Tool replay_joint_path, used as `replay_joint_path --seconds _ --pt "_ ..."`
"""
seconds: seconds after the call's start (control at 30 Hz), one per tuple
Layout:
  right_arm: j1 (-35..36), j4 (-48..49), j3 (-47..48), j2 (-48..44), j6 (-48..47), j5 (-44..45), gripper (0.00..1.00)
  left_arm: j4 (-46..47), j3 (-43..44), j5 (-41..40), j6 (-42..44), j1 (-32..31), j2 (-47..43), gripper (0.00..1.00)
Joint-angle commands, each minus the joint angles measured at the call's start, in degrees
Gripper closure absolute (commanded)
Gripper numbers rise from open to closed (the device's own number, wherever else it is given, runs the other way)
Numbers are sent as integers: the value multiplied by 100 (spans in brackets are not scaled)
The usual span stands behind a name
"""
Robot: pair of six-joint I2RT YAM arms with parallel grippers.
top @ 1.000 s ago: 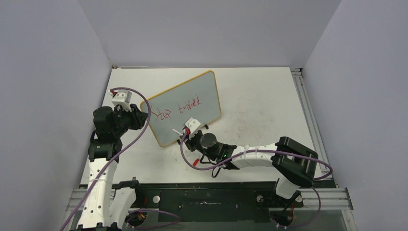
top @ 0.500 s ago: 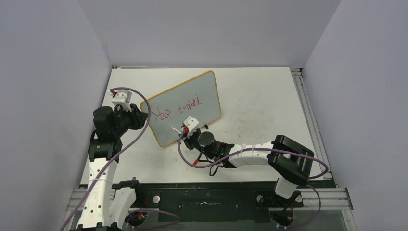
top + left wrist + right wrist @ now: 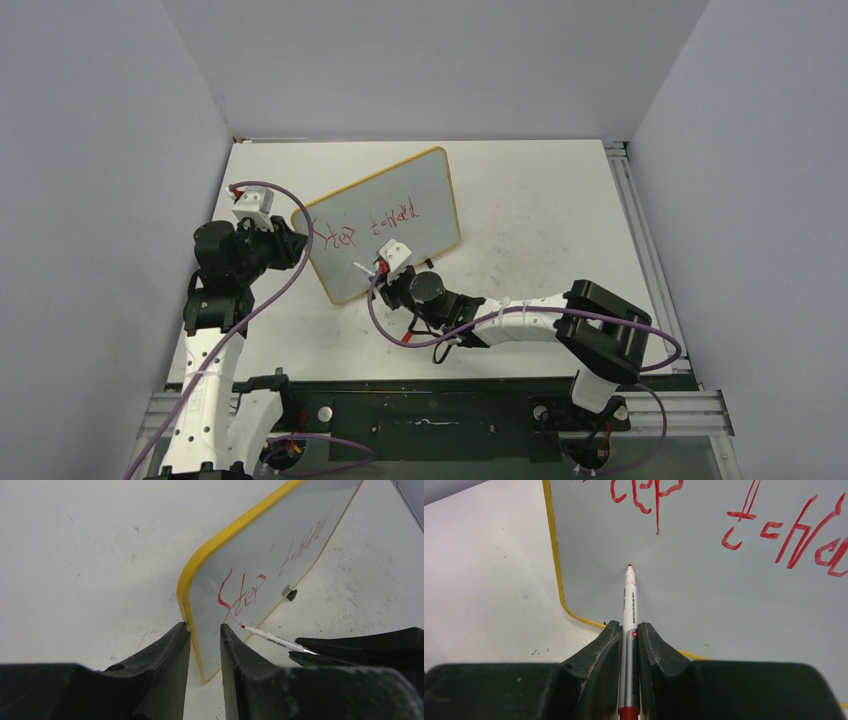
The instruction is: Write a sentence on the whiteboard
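Counter (image 3: 540, 210) carries the whiteboard (image 3: 345, 272), leaning back. Left claw (image 3: 204, 627) is part open and empty near its yellow edge. Right claw (image 3: 628, 625) is clamped on the marker (image 3: 629, 600), tip at the board under "Step" of the sentence (image 3: 644, 492), likely starting line two. Versus a second ago: right arm nudged left, no new letters.

Even, diffuse light from above left the white table (image 3: 540, 200) bright and its shadows soft and faint, the walls (image 3: 100, 200) looked duller and greyer, the board (image 3: 724, 605) carried a mild sheen (palest round the pen (image 3: 629, 600) tip), and in both wrist views the near fingers (image 3: 165, 680) were slightly soft-focused.
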Motion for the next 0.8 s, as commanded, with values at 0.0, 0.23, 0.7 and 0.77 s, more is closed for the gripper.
replay_joint_path --seconds 0.0,0.23,0.7,0.77 --pt "-22 185 258 125 -47 -41 95 202 41 87 -9 -12 -16 73" --pt "4 60 286 239 -47 -148 95 203 41 88 -9 -12 -15 73" --pt "9 120 132 67 -32 438 95 204 41 86 -9 -12 -19 73" --pt "4 122 168 43 -74 438 95 202 41 91 -9 -12 -17 73"
